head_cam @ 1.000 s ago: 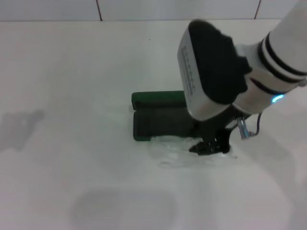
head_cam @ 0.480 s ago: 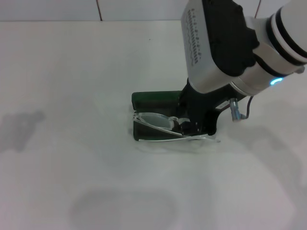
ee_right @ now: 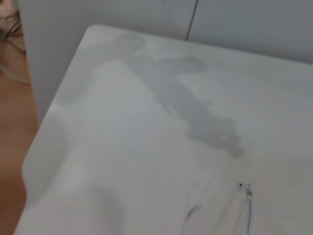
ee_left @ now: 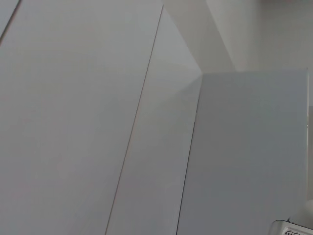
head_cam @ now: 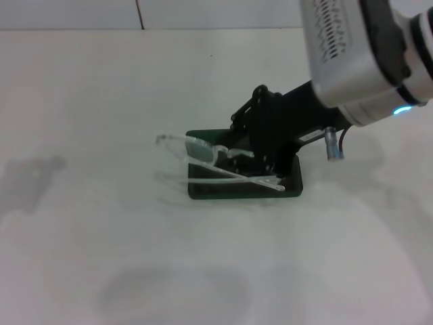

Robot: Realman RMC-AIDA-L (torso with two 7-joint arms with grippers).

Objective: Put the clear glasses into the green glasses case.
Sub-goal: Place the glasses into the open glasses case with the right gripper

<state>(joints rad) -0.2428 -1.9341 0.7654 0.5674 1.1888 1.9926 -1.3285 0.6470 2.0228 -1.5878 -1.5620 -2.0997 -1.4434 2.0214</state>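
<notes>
The green glasses case (head_cam: 223,192) lies open on the white table, its lid (head_cam: 203,136) folded back on the far side. Just above it, the clear glasses (head_cam: 200,148) hang tilted, one lens past the case's left end and a long clear arm running across the dark inside. My right gripper (head_cam: 253,157) is shut on the glasses near their middle, reaching in from the right. In the right wrist view only the thin tips of the clear glasses (ee_right: 248,209) show over the table. My left gripper is out of view.
The white table (head_cam: 101,203) spreads out around the case. A tiled wall runs along its far edge. The right wrist view shows the table's corner (ee_right: 90,29) with wooden floor (ee_right: 12,122) beyond. The left wrist view shows only plain wall panels (ee_left: 98,122).
My right gripper has risen higher from above the near edge of the case, carrying the clear glasses up and back until they hang over the open case.
</notes>
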